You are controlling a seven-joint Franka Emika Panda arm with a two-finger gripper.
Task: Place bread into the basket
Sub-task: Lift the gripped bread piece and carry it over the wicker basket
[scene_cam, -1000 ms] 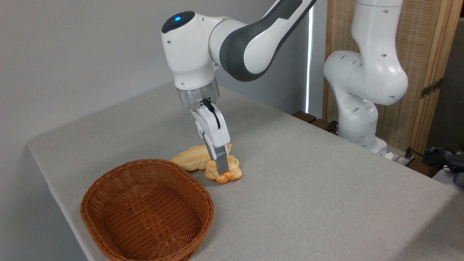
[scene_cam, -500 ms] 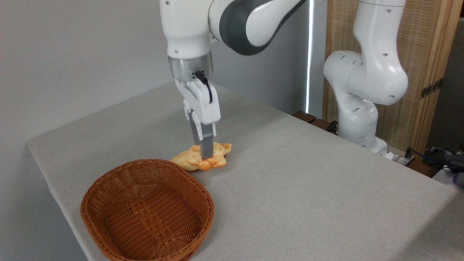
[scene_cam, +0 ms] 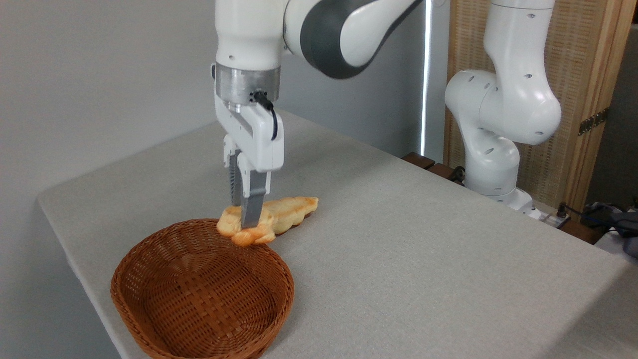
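The fingers pinch the bread, carrying it above the basket and its far rim. Next, judging by position: move nearer over the basket's middle, then release.

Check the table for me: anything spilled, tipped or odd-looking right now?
Nothing stands out. The end effector holds the bun off the table, above the far rim of the basket, which sits upright and empty. The braided loaf lies flat on the table behind it. No crumbs or damage visible.
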